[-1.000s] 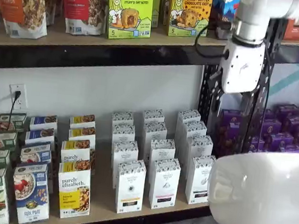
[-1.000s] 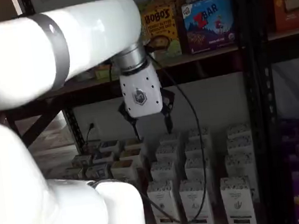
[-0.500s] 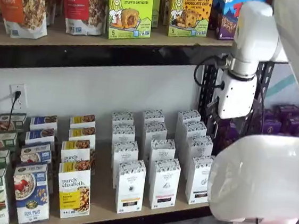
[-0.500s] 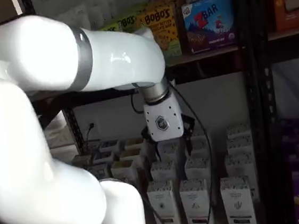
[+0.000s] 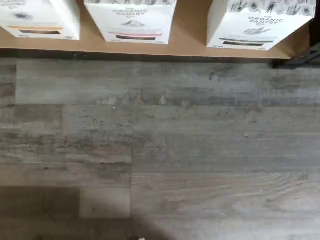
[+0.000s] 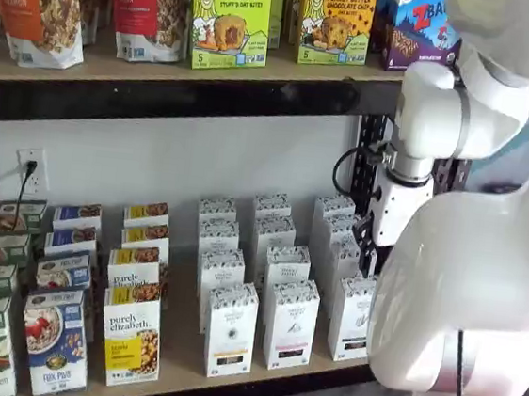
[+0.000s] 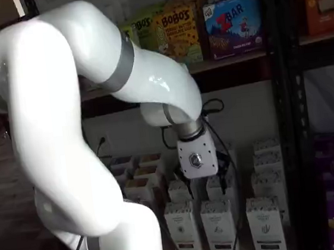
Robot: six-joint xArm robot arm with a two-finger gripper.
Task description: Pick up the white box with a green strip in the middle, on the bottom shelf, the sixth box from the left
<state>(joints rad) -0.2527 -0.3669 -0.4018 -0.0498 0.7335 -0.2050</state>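
The white box [image 6: 353, 316] stands at the front of the rightmost white column on the bottom shelf [image 6: 183, 345]. It also shows in a shelf view [image 7: 266, 227]. In the wrist view this white box [image 5: 257, 22] has a dark greenish strip and stands at the edge of the tan board [image 5: 191, 30]. My gripper [image 7: 202, 182] hangs over the floor in front of the white boxes, its black fingers apart and holding nothing. In a shelf view the gripper [image 6: 372, 252] shows side-on beside the rightmost column.
Two similar white boxes, one with an orange strip [image 5: 40, 17] and one with a red strip [image 5: 132, 20], stand beside it. Colourful cereal boxes [image 6: 132, 335] fill the shelf's left. A black upright [image 6: 367, 171] is close behind the gripper. Grey plank floor [image 5: 160, 150] lies below.
The arm has swung down and in. The gripper has dropped from the upper shelf's height to just above the white boxes' height. No box has moved.
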